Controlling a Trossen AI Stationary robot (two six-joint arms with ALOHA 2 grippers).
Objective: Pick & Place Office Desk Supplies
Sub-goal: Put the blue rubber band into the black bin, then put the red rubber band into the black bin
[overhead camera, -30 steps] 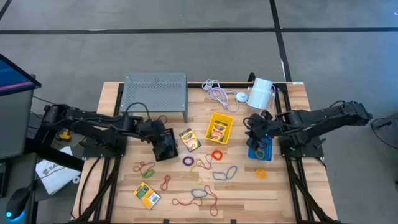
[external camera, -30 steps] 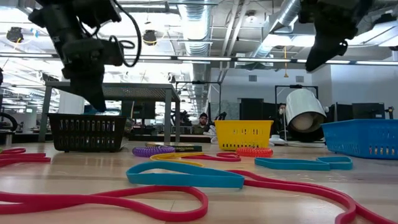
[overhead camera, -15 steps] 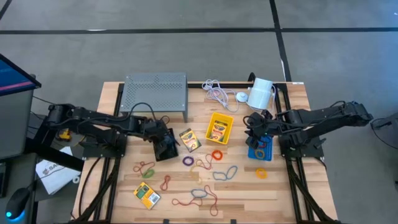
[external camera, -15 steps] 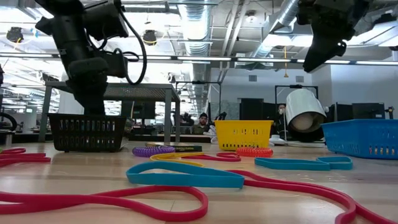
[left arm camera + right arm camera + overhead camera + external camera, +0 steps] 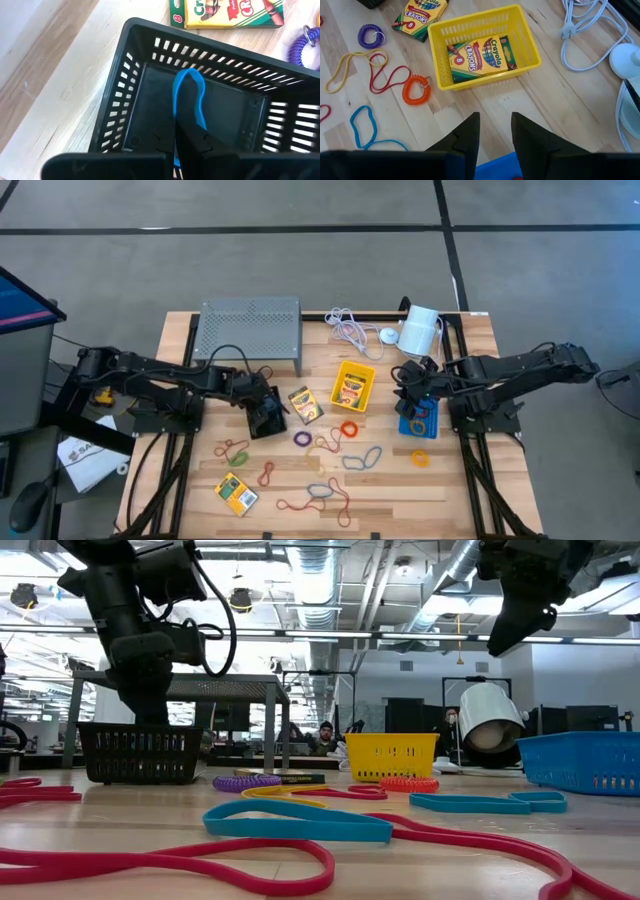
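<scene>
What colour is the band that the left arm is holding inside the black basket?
Blue. The band, pinched by the left gripper over the black basket, shows best in the left wrist view.

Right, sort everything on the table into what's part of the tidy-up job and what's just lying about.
Job: rubber bands, crayon boxes, black bin, yellow bin, blue bin, blue band held in the left end effector.

Lying about: white cable, white cylinder, grey stand.
</scene>
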